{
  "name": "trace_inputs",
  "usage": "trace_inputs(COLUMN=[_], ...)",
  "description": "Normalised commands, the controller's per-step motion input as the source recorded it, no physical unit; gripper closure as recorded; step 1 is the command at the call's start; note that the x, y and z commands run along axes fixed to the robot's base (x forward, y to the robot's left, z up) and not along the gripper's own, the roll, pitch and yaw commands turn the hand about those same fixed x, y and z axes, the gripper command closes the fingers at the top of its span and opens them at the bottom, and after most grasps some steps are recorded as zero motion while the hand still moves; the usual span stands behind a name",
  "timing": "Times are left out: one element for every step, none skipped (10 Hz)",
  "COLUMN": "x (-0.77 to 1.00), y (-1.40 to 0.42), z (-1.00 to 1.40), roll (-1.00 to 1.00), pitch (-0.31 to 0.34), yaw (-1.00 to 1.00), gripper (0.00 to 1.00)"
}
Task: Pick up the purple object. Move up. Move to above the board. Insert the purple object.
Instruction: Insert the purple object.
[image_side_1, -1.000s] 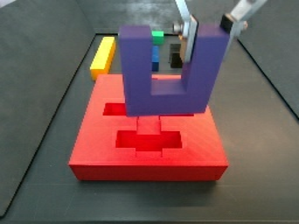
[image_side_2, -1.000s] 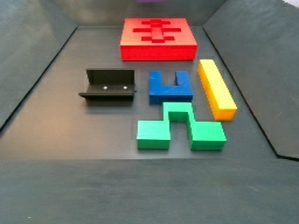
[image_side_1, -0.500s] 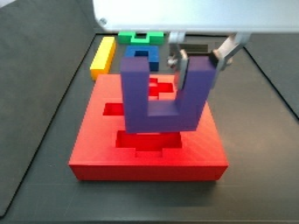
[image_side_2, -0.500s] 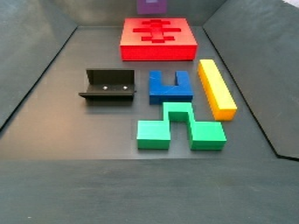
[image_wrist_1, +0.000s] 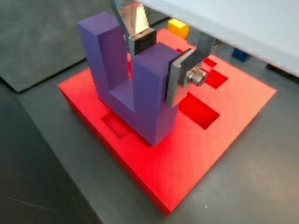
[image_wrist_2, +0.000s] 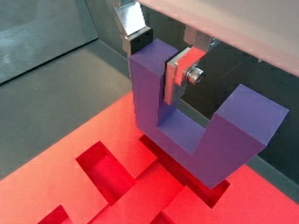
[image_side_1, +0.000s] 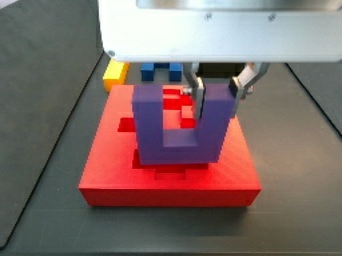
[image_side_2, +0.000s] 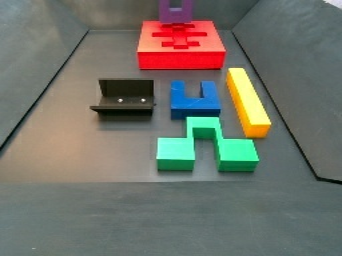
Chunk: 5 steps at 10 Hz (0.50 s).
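Observation:
The purple object (image_side_1: 178, 128) is a U-shaped block, prongs up, and my gripper (image_side_1: 222, 84) is shut on one of its prongs. It hangs low over the board (image_side_1: 167, 178), the big red slab. Its bottom bar is at the cross-shaped recess (image_wrist_2: 128, 179); I cannot tell whether it is seated. Both wrist views show the silver fingers (image_wrist_1: 183, 73) clamping the prong, with the gripper (image_wrist_1: 158, 54) (image_wrist_2: 158, 58) over the purple object (image_wrist_1: 126, 80) (image_wrist_2: 197, 124) and the board (image_wrist_1: 222, 131). In a side view only the purple object's lower part (image_side_2: 174, 10) shows above the board (image_side_2: 183, 55).
The dark fixture (image_side_2: 123, 98) stands in front of the board. A blue U-shaped block (image_side_2: 195, 96), a yellow bar (image_side_2: 246, 100) and a green block (image_side_2: 203, 143) lie on the dark floor beside it. Tray walls rise on both sides.
My gripper has come down with the purple object, from well above the board to right at its cross-shaped recess. Nothing else has moved.

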Motion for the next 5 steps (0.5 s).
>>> trace_inputs(x=[0.00,-0.03,-0.08,-0.09,-0.07], y=[0.00,0.00,0.00,0.00,0.00], z=[-0.15,-0.13,-0.14,-0.14,-0.15], roll=[0.00,0.00,0.00,0.00,0.00], pitch=[-0.017,0.000,0.000,0.000,0.000], yaw=[-0.07,-0.03,-0.06,-0.08,-0.07], gripper=[1.00,1.00,1.00,1.00,1.00])
